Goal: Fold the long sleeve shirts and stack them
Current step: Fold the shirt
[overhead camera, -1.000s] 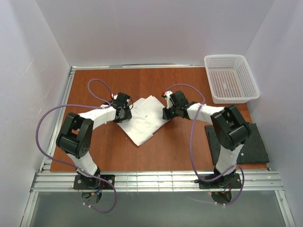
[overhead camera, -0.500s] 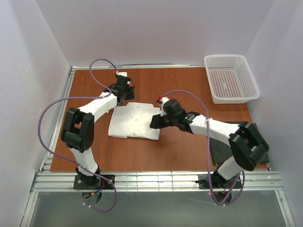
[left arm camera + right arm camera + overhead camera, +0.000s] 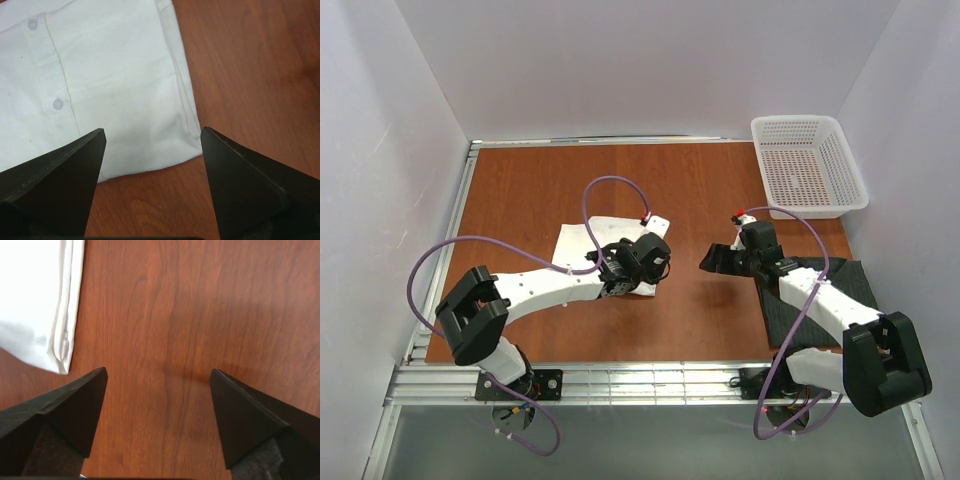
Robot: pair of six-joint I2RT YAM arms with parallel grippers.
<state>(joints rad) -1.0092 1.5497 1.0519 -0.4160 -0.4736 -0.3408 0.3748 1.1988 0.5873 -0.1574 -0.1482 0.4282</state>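
The white shirt lies folded in a flat rectangle on the table, left of centre. My left gripper hovers over its near right corner, open and empty. In the left wrist view the shirt's button placket and folded edge lie between and ahead of my left gripper. My right gripper is open and empty over bare wood, to the right of the white shirt; the right wrist view shows my right gripper and the shirt's corner. The dark charcoal shirt lies folded at the near right, partly under the right arm.
A white mesh basket stands at the far right corner. White walls close in the table on the left, back and right. The wooden table ends at a metal rail near the arm bases.
The white shirt went from a skewed shape to a neat rectangle. My left gripper swung from the shirt's far left to its near right corner. My right gripper drew off the shirt to the right.
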